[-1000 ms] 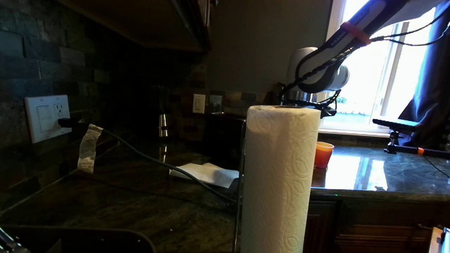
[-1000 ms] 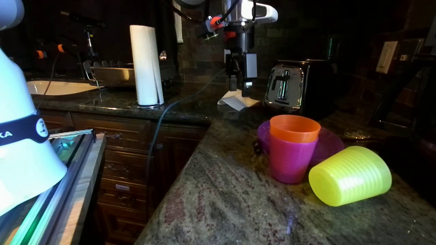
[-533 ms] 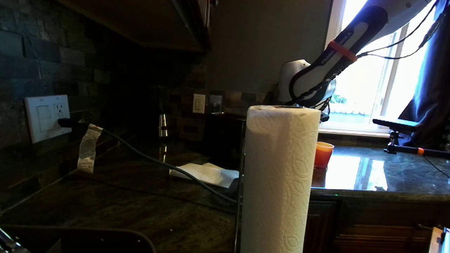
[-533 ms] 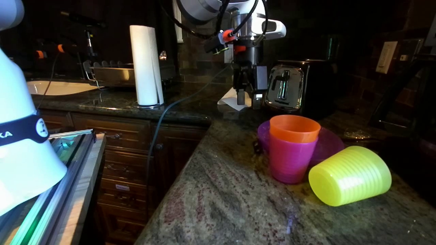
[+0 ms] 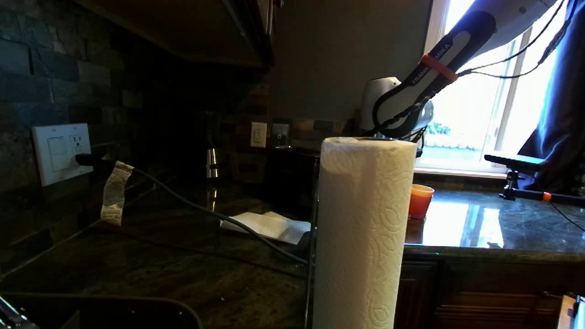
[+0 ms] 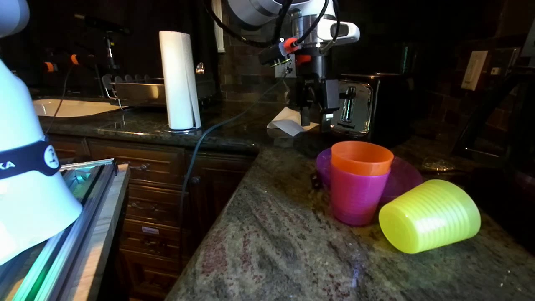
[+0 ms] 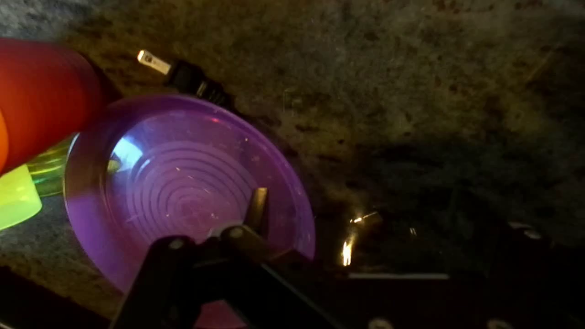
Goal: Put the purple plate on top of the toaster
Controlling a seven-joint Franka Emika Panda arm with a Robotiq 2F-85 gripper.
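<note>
The purple plate (image 6: 403, 175) lies on the counter behind stacked cups in an exterior view. It shows more fully in the wrist view (image 7: 196, 173), below my gripper, with its lower part hidden by the gripper linkage. The toaster (image 6: 357, 113), dark with a silver end face, stands behind the plate. It is a dark box in an exterior view (image 5: 290, 180). My gripper (image 6: 316, 123) points down, open and empty, just in front of the toaster's left edge in that view. One fingertip (image 7: 259, 203) appears over the plate in the wrist view; the other is lost in the dark.
An orange cup (image 6: 361, 156) sits in a pink cup (image 6: 357, 196) before the plate. A yellow cup (image 6: 430, 217) lies beside them. A paper towel roll (image 6: 179, 79), a white sheet (image 6: 288, 123), a cable (image 6: 209, 133) and a small black stick (image 7: 194, 80) are also on the counter.
My gripper has moved right and down in an exterior view, closer to the toaster's end face. The plate, cups and toaster have not moved.
</note>
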